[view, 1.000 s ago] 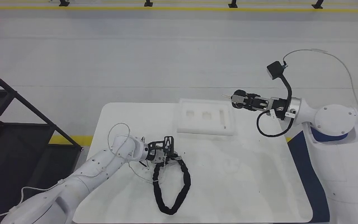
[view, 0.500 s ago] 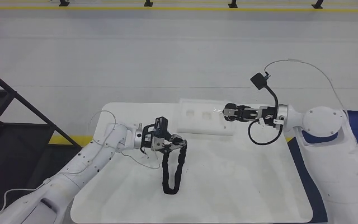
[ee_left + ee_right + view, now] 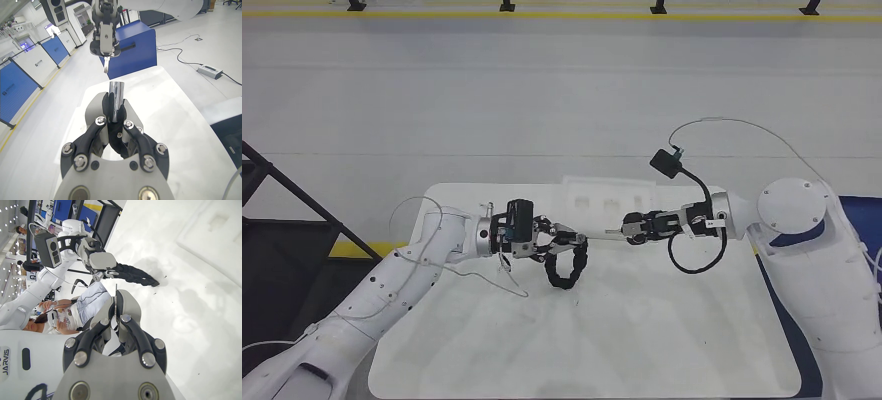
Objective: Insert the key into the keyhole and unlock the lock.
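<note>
Key and lock held up over the counter, not yet mated.
My right claw is clenched on the key, blade pointing at the lock; my left claw grips that chrome barrel, its black cable drooping to the counter; the keyhole faces the key, near but apart. I judge this the alignment step; next I need the blade turned to match the slot and its tip centred before pushing in, then a twist; a skewed entry could jam.
</note>
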Controlling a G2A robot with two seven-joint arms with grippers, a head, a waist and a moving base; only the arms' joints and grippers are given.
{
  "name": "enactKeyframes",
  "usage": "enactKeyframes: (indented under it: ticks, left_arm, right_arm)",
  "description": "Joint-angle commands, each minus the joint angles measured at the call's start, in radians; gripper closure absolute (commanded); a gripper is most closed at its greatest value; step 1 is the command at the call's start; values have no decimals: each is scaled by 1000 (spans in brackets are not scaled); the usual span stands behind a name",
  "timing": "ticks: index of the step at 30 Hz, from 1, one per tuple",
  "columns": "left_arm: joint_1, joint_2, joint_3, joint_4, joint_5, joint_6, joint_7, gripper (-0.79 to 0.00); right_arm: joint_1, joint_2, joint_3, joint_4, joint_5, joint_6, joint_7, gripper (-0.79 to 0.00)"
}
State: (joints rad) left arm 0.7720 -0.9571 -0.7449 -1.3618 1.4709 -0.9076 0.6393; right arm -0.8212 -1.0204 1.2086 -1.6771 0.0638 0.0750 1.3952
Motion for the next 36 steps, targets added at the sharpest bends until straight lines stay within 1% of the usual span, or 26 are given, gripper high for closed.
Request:
enactKeyframes:
  ticks: [1, 13, 14, 15, 18, 20, 27, 33, 36]
  left_arm:
    - [1, -2, 2, 4, 10, 10, 24, 0]
    - [1, -2, 2, 4, 10, 10, 24, 0]
    - [4, -2, 2, 3, 9, 14, 20, 0]
    - [14, -2, 1, -1, -1, 22, 7, 0]
    - [23, -5, 3, -16, -4, 8, -20, 0]
    - [16, -9, 12, -27, 20, 1, -35, 0]
    - [-11, -28, 41, -27, 86, 10, -6, 0]
    - [-23, -40, 53, 4, 114, 22, 42, 0]
    - [-25, -43, 51, 19, 119, 29, 60, 0]
  right_arm:
    - [2, 0, -1, -7, 8, -33, -5, 0]
    - [-1, -1, -1, -8, 8, -33, -12, 0]
    - [-10, 0, -3, -14, 5, -29, -27, 0]
    - [-10, 2, -8, -28, -5, -18, -13, 0]
    - [21, 4, -32, -77, -27, 4, 40, 0]
    - [55, 3, -61, -100, -59, 17, 76, 0]
    - [155, -5, -145, -120, -106, 57, 119, 0]
    - [199, -7, -195, -124, -148, 99, 137, 0]
    - [210, -8, -206, -124, -143, 108, 136, 0]
